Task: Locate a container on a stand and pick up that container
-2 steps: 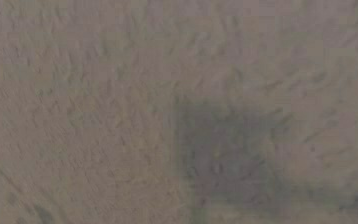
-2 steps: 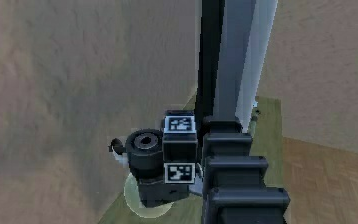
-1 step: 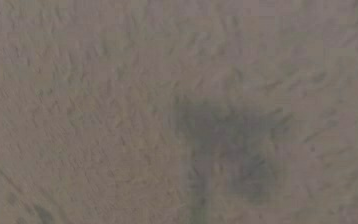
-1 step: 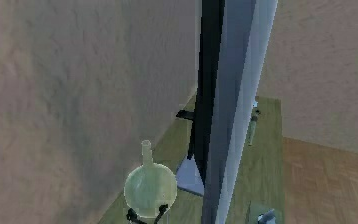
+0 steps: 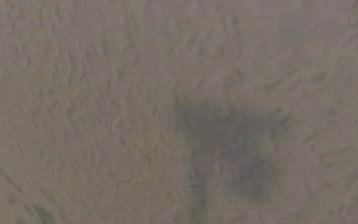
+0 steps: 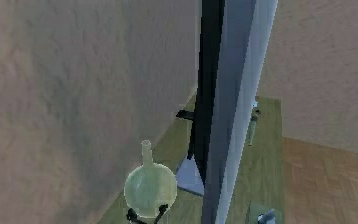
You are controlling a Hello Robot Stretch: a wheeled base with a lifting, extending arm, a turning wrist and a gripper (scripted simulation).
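A pale green round flask (image 6: 149, 187) with a narrow neck appears left of a tall flat panel (image 6: 235, 90) standing on a wooden table (image 6: 270, 150). The dark pincer (image 6: 149, 213) shows at the flask's base, lower left of the panel. Whether it holds anything cannot be told.

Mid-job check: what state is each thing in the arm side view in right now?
round pale-green flask: upright, neck up, standing on the stand beside the wall.
flat panel: upright, seen edge-on, standing on the stand.
wooden stand: level top, bearing the flask and the panel.
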